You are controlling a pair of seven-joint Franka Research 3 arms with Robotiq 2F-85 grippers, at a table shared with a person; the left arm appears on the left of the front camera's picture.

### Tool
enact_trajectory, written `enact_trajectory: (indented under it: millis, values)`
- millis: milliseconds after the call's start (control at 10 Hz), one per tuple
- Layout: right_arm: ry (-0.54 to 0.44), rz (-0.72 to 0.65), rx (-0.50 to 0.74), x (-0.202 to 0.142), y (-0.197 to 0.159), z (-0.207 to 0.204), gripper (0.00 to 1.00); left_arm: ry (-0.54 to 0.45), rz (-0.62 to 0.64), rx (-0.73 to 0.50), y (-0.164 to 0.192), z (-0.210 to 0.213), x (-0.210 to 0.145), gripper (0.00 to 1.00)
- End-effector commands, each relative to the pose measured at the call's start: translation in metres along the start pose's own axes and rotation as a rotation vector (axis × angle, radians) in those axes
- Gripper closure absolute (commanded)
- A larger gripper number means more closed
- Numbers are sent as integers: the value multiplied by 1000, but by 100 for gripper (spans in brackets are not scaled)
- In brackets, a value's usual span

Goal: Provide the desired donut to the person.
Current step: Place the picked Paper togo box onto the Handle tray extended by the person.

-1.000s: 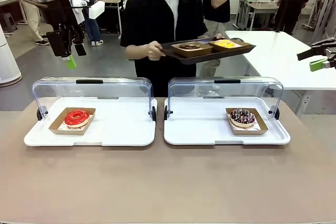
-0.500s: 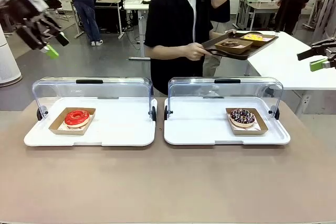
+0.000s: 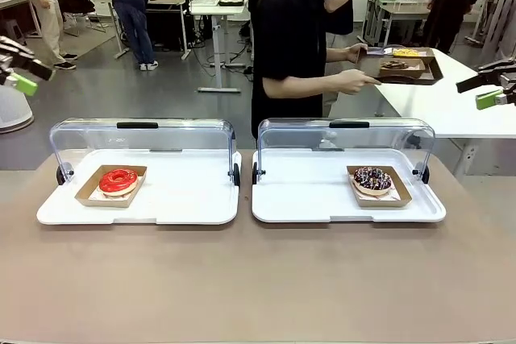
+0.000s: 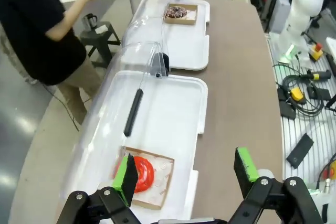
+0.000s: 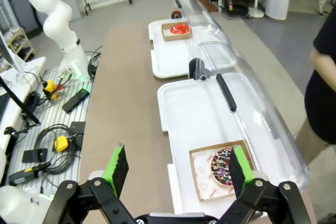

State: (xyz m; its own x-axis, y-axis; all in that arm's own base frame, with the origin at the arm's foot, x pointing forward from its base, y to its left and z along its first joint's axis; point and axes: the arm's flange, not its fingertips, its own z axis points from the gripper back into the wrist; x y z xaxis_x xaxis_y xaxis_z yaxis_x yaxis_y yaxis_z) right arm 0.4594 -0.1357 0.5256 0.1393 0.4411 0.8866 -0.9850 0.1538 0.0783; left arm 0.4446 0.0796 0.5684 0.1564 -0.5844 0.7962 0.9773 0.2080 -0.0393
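- The person (image 3: 294, 34) stands at the far side of the table (image 3: 258, 279), turned toward a white side table (image 3: 451, 98), holding a dark tray (image 3: 401, 68) with two boxed donuts on it.
- The red donut (image 3: 118, 180) sits in a cardboard box (image 3: 110, 186) on the left white tray (image 3: 137, 191), near that tray's left end, with the clear lid (image 3: 141, 142) raised behind it.
- The sprinkled chocolate donut (image 3: 372, 179) sits in its own box on the right white tray (image 3: 347, 191), toward the right end (its lid is also up).
- The left gripper (image 4: 186, 174) hangs high above the left tray, fingers spread wide and grasping nothing; the red donut shows between its green pads (image 4: 126, 174).
- The right gripper (image 5: 176, 171) hovers out past the right tray's right end, fingers likewise released and empty, with the sprinkled donut showing just by one pad.
- In the front view both grippers sit at the picture's edges, well apart from the trays.
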Motion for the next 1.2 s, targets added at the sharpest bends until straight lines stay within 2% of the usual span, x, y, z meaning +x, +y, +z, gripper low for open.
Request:
enact_trajectory:
  millis: [0,300,500,700,900,1100]
  values:
    - [-1,0,1,0,1,-1,0,-62,47,30,-35,10,-16,4]
    - [-1,0,1,0,1,-1,0,-145,38,45,-53,24,-48,4]
    - [-1,0,1,0,1,-1,0,-161,10,45,-57,28,-57,4]
    - [-1,0,1,0,1,-1,0,-197,-69,47,-48,27,-60,4]
    - [-1,0,1,0,1,-1,0,-246,-91,30,-35,24,-68,4]
    - [-1,0,1,0,1,-1,0,-227,-117,33,-37,25,-73,4]
